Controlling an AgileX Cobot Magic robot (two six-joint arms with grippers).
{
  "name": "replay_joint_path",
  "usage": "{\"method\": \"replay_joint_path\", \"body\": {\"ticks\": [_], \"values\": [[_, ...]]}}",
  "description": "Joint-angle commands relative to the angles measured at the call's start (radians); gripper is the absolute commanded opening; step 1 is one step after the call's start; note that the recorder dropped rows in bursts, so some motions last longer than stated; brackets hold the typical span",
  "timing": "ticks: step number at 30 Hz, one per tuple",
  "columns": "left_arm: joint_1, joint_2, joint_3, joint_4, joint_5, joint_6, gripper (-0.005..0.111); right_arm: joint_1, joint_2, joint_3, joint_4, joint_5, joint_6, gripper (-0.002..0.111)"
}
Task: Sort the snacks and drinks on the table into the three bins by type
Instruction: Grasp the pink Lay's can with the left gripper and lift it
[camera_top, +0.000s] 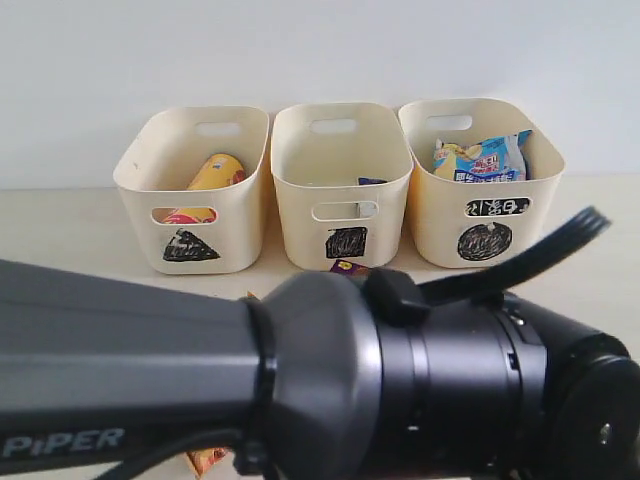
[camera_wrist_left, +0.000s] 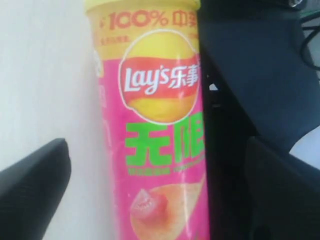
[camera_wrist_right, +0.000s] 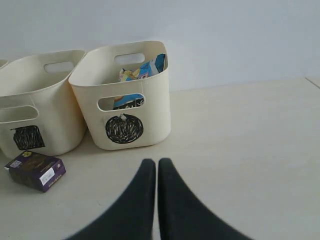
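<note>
Step in hand: pick of the pink chip tube (camera_wrist_left: 160, 115), judged as pre-grasp. The left gripper (camera_wrist_left: 156, 150) is spread wide and the tube is straddled by it. A gap of table is seen between the tube and one of the fingers (camera_wrist_left: 30, 195); contact on the other side cannot be told. Nothing is pinched yet. The tube seems to lie on the table (camera_wrist_right: 240, 130). In the exterior view it is hidden behind the arm (camera_top: 150, 350).

Next move, as judged: jaws to be closed square across the tube body, then a lift high enough to clear the rim of the triangle bin (camera_top: 240, 230). Round and smooth, so roll-out on closing is likely.

The right gripper (camera_wrist_right: 156, 172) is pressed together, nothing held, parked above bare table.

Bins:
- triangle bin: yellow chip tube (camera_top: 215, 172), leaning inside.
- square bin (camera_top: 295, 230): only a dark blue corner (camera_top: 372, 181) is seen inside; kind unclear.
- circle bin (camera_top: 435, 220): blue noodle packet (camera_top: 485, 158), upright.

Unsorted: a small purple packet (camera_wrist_right: 36, 170) on the table just before the square bin. An orange scrap (camera_top: 205, 460) is seen under the arm.
</note>
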Motion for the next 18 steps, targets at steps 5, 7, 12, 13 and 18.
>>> {"method": "replay_joint_path", "body": {"ticks": [5,7,12,13,18], "values": [[-0.01,0.05,0.004,0.03,0.007,-0.012,0.087,0.002,-0.001,0.004,-0.004,-0.002,-0.003,0.0],[-0.01,0.066,0.004,0.051,0.024,-0.012,0.087,0.002,-0.001,0.004,-0.004,-0.002,-0.003,0.0],[-0.01,0.084,0.004,0.11,0.081,-0.012,0.065,0.002,-0.001,0.004,-0.004,-0.002,-0.003,0.0],[-0.01,0.084,0.004,0.122,0.084,-0.012,0.058,0.002,-0.001,0.004,-0.004,-0.002,-0.003,0.0],[-0.006,0.084,-0.014,0.154,0.155,-0.012,0.005,0.002,-0.001,0.004,-0.004,-0.002,-0.003,0.0]]}}
